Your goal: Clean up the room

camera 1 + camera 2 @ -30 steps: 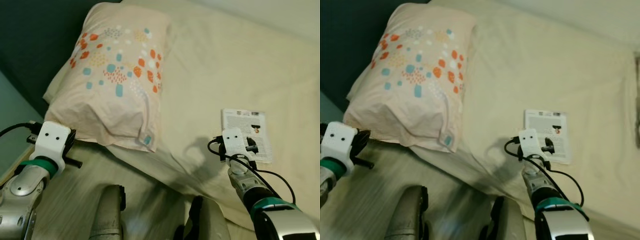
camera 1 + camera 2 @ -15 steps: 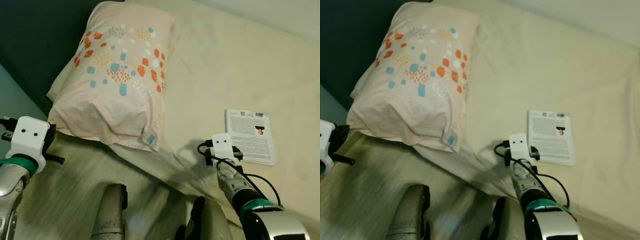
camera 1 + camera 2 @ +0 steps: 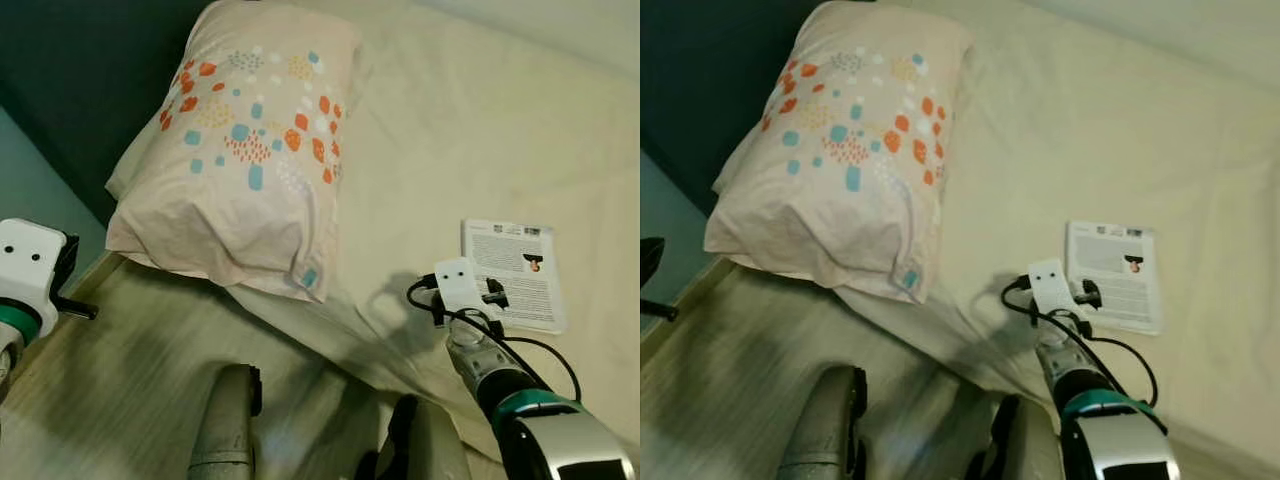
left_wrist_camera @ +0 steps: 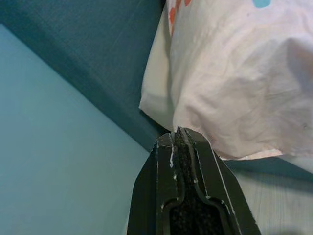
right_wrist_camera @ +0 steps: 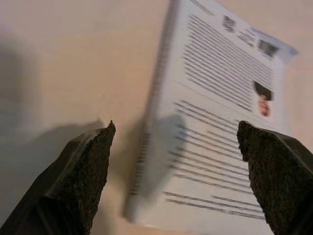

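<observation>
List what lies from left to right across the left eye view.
Left gripper at the bed's edge → patterned pillow → right gripper, open over the near end of the book → bare cream sheet.

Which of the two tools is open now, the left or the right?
The right tool, spread wide over the book on the bed; the left tool near the pillow is closed.
</observation>
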